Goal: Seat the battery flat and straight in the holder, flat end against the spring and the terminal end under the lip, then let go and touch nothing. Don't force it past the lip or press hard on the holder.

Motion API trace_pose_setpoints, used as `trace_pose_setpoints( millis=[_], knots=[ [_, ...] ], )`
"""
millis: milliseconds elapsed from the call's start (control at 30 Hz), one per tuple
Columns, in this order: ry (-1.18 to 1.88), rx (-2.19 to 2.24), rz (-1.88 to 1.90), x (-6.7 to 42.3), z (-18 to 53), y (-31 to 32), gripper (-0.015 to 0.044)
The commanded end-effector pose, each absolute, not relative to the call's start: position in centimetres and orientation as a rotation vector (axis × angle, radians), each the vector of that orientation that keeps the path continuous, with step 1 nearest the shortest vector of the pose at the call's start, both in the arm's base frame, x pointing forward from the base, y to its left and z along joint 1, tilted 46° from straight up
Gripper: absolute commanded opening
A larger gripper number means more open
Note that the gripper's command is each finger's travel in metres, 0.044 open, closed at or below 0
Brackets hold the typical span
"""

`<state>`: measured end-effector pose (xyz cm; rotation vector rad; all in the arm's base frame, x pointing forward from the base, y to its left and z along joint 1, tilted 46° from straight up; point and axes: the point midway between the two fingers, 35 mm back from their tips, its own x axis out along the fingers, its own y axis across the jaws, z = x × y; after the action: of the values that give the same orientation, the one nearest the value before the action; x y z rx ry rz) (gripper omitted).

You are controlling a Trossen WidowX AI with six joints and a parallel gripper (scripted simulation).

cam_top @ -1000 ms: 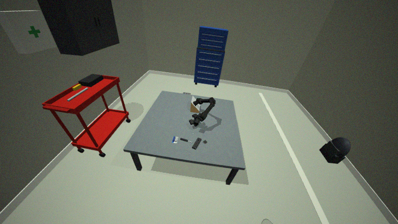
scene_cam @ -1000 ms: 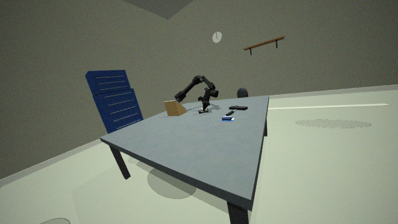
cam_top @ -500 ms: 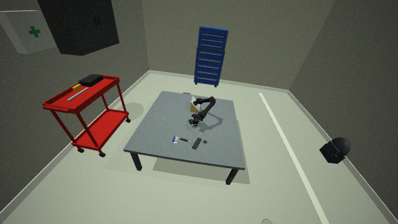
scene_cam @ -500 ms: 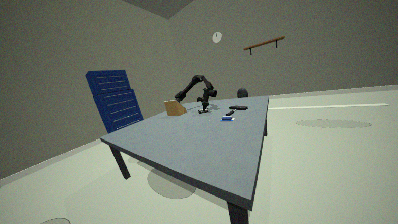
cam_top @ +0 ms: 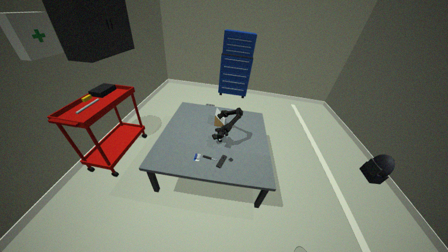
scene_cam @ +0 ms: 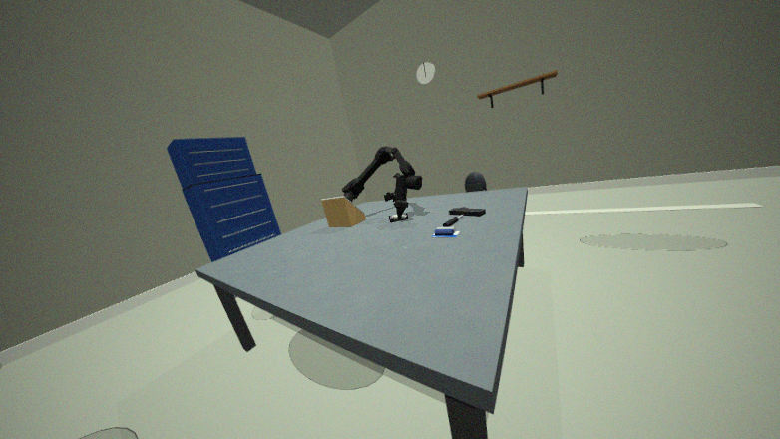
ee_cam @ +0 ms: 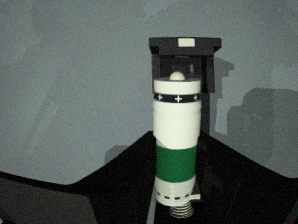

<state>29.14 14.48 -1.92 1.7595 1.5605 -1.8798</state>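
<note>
In the wrist view, a battery (ee_cam: pixel 177 123) with a white body and a green band lies lengthwise over the black holder (ee_cam: pixel 185 46). Its rounded terminal end points at the holder's lip at the far end. Its flat end sits just above the coil spring (ee_cam: pixel 178 211) at the near end. My gripper (ee_cam: pixel 174 139) (cam_top: pixel 219 138) (scene_cam: pixel 398 217) is shut on the battery's green band, with one dark finger on each side. It hangs low over the grey table (cam_top: pixel 175 141) (scene_cam: pixel 381 283), near the middle. I cannot tell whether the battery touches the holder's floor.
A tan wedge block (cam_top: pixel 216 120) (scene_cam: pixel 340 213) stands behind the gripper. A blue and white item (cam_top: pixel 196 157) (scene_cam: pixel 445 231), a dark tool (cam_top: pixel 209 157), a flat black bar (cam_top: pixel 221 161) (scene_cam: pixel 467 211) and a small dark piece (cam_top: pixel 231 159) lie near the table's front. A red cart (cam_top: pixel 94 122) stands to the left.
</note>
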Motion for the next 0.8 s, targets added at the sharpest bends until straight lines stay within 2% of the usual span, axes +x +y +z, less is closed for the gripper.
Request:
trace_pose_setpoints(
  millis=[0,767],
  knots=[
    [1.574,1.799,-1.847,29.39,-1.86,14.82,0.0067],
    [1.607,1.947,-1.764,28.92,-2.01,14.76,0.0067]
  ],
)
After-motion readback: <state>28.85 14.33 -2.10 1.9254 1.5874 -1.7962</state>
